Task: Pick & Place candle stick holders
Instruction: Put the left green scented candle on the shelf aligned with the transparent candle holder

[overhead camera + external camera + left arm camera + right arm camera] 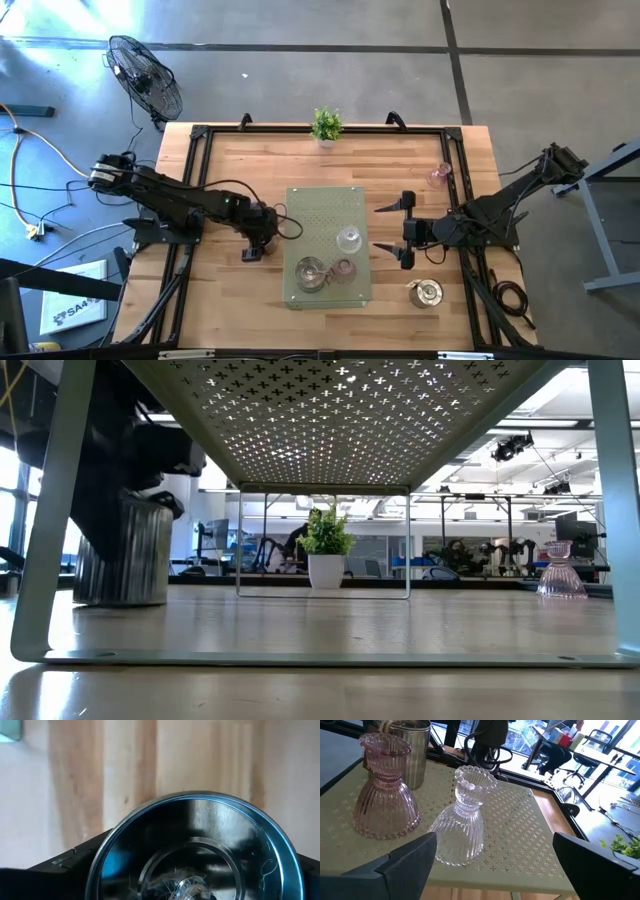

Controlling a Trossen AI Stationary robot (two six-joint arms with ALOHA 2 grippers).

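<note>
Left fingers (pixel 251 251) spread around silver holder (pixel 195 850) beside rack (pixel 300 200); right fingers (pixel 406 229) wide apart.

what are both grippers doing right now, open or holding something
left gripper: around a silver candle stick holder on the table; grip cannot be told.
right gripper: jaws open, empty, beside the green stand.

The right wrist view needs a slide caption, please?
Open right gripper faces a clear glass holder and pink glass holder on the perforated stand.

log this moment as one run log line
left gripper: around silver holder on table | right gripper: open beside tray | tray: three holders
</note>
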